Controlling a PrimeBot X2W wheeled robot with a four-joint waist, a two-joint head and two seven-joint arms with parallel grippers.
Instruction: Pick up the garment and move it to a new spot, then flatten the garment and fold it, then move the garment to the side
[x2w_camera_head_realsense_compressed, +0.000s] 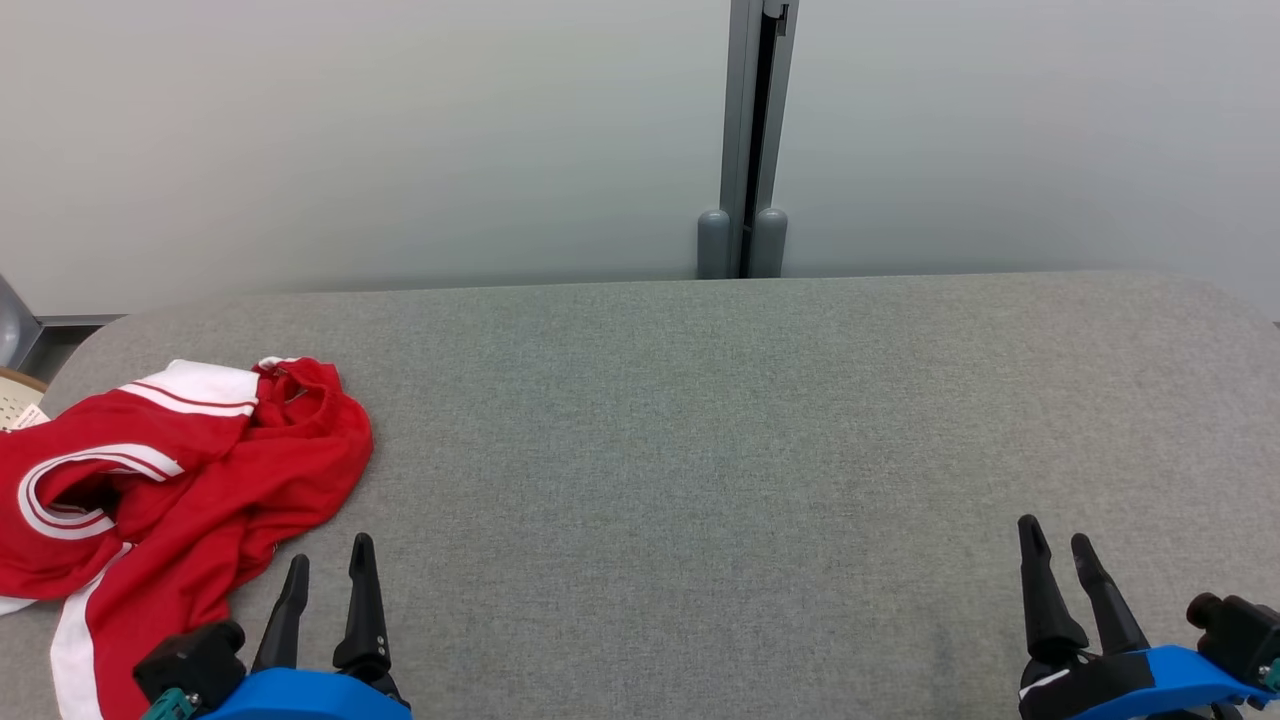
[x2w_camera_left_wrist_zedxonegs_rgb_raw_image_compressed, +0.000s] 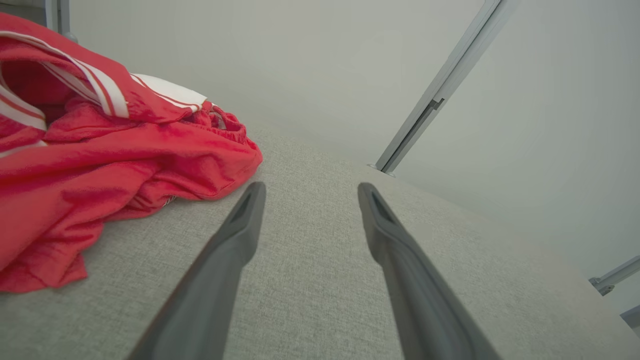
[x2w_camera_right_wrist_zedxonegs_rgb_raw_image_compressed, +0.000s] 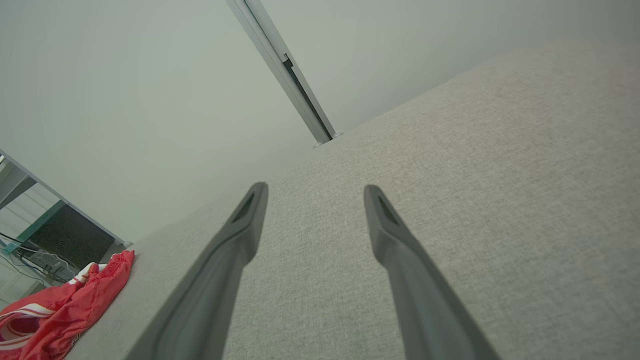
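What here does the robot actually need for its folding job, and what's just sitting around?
For the job:
- grey table
- red garment, crumpled at its left end
- left gripper and right gripper, both open and empty

Just around:
- grey post behind the table
- pale wall panels

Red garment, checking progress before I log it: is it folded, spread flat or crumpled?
Crumpled, not folded: the red garment lies bunched in a wrinkled heap at the table's left end.
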